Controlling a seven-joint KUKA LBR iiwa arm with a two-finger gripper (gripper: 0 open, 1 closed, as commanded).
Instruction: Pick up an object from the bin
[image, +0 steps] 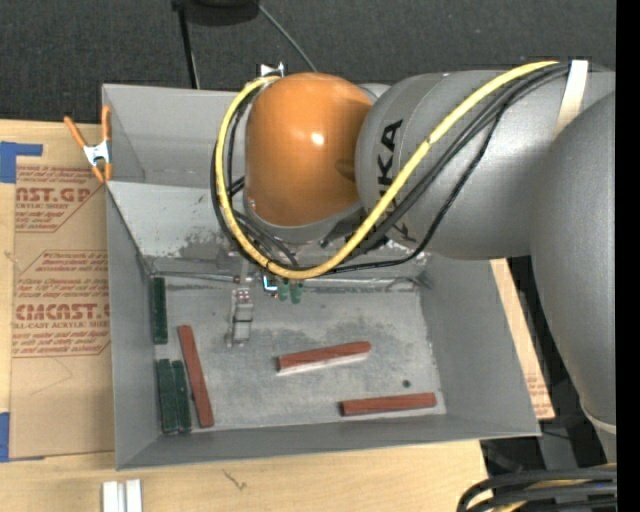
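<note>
- Red-brown bar (323, 357) with a pale lower edge is lying flat on the bin (128, 262) floor, just past centre toward 6 o'clock.
- Its long axis is running close to the 9-to-3 line; the 3 o'clock end is pointing slightly up toward 2, the other end toward 8.
- This bar is sitting nearest the gripper (240, 322), off to the gripper's 4 o'clock, apart from it and not touching.
- Gripper is hanging over bare grey floor left of centre, below the far wall; nothing is showing in its grasp.
- Cannot tell whether the gripper is spread or pressed together.
- Orange cover (300, 150) on the wrist is sitting above the gripper toward 12 o'clock, with a yellow cable (222, 190) looping round it; the grey arm (480, 160) is coming in from 3 o'clock.
- Second red-brown bar (388, 404) is lying toward 5 o'clock near the front wall, its axis also about 9-to-3, well apart from the first.
- Third red-brown bar (195, 375) is lying toward 8 o'clock, its axis running about 11-to-5.
- Pair of dark green bars (172, 395) is lying side by side just left of that third bar, axis 12-to-6, close against it.
- Single dark green bar (158, 310) is lying by the left wall at 9 o'clock, axis 12-to-6.
</note>
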